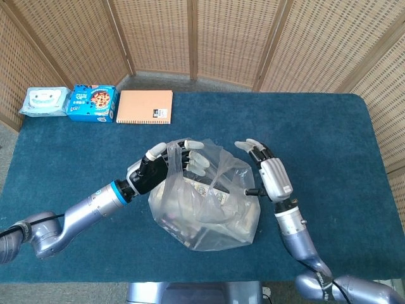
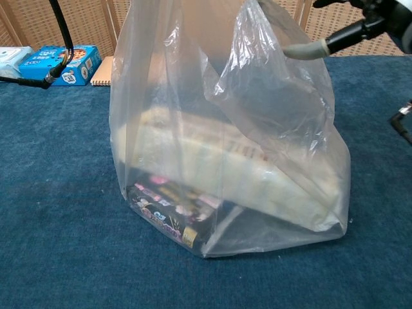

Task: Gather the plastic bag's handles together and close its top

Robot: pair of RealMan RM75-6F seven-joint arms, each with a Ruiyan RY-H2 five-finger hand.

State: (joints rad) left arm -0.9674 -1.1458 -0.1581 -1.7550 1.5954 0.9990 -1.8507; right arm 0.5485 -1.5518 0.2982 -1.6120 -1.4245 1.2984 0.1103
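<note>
A clear plastic bag (image 1: 205, 206) stands mid-table with boxed items inside; in the chest view the bag (image 2: 225, 148) fills the frame. My left hand (image 1: 166, 167) is at the bag's upper left and holds its left handle (image 1: 169, 154), the film strip running up between thumb and fingers. My right hand (image 1: 267, 176) is at the bag's upper right, fingers spread and holding nothing. Its thumb (image 2: 308, 49) touches the film near the right handle (image 1: 223, 172). The chest view does not show the left hand itself.
Along the far left edge lie a pack of wipes (image 1: 44, 101), a blue cookie box (image 1: 92, 103) and an orange notebook (image 1: 145, 106). A wicker screen (image 1: 209, 38) stands behind the table. A black cable (image 2: 59, 45) hangs at the chest view's upper left.
</note>
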